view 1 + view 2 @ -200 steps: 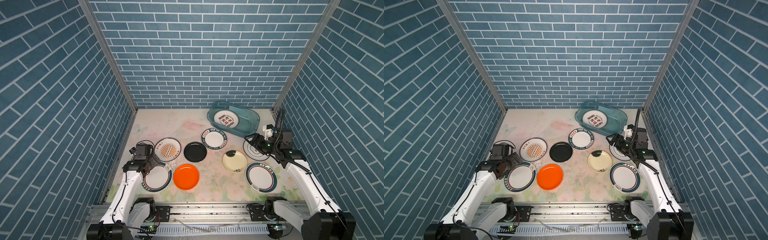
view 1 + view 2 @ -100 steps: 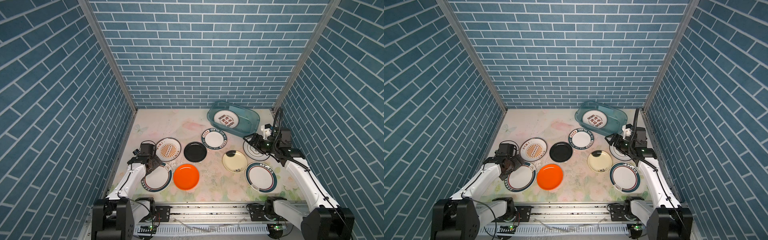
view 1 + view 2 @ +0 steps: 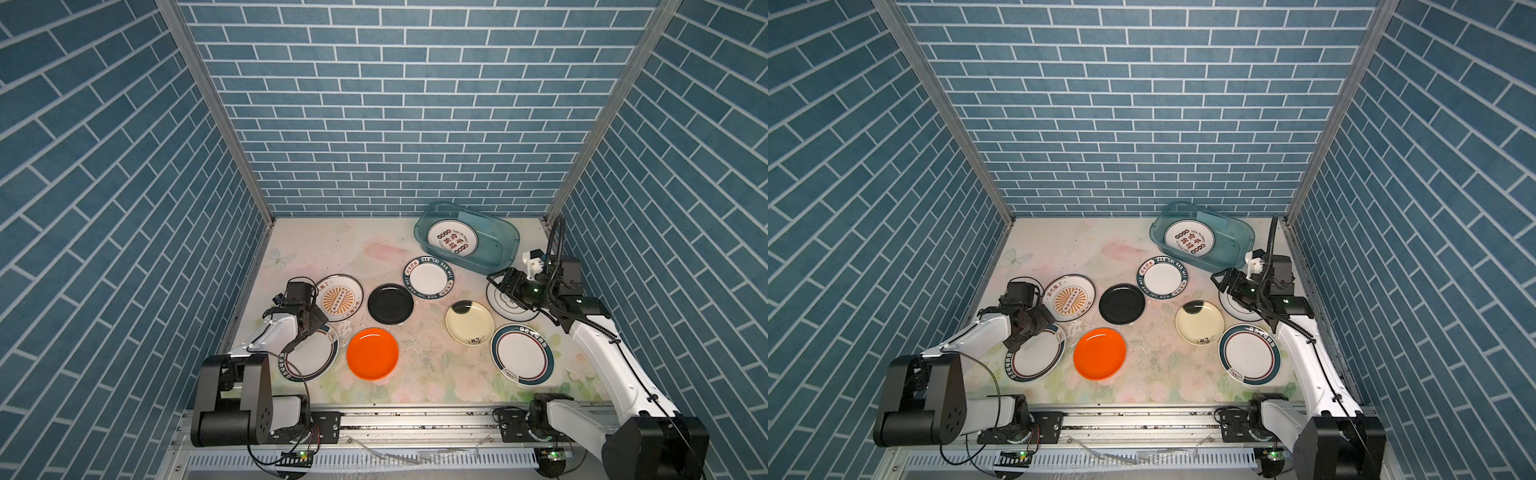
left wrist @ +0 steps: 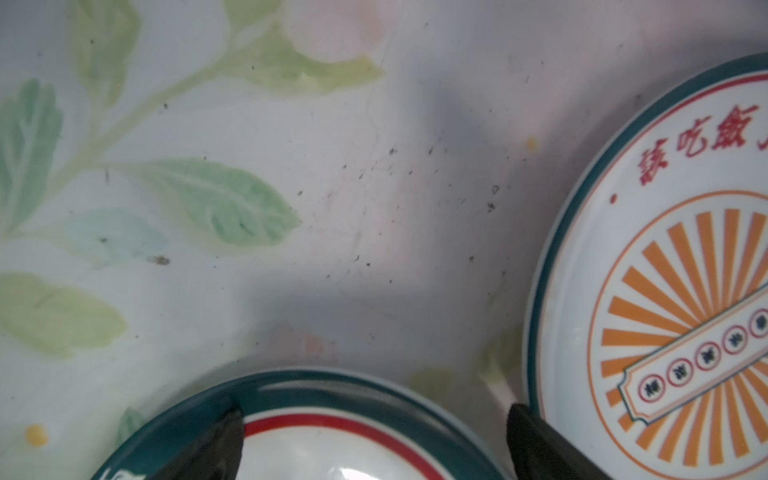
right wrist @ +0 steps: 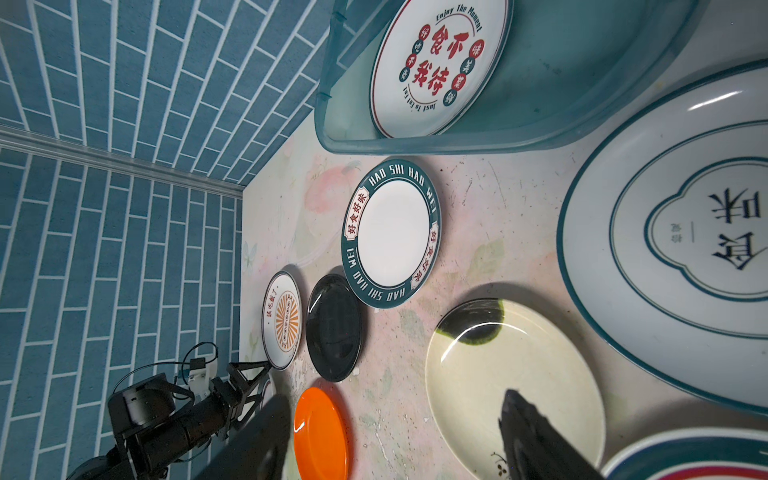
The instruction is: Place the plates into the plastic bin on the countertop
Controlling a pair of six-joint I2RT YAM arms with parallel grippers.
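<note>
Beneath the spread, empty left pincer [image 4: 374, 413], far edge of a teal-rimmed plate [image 4: 332, 455].

both top views high, looking down, wrist views close over countertop [image 3: 332, 249]

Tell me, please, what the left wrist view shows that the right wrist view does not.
Only the left wrist view clearly shows the green-rimmed plate beneath the left gripper. Only the right wrist view shows the bin with a lettered plate inside, plus the black plate, orange plate and cream plate. Both show the sunburst plate, the countertop and the left gripper.
</note>
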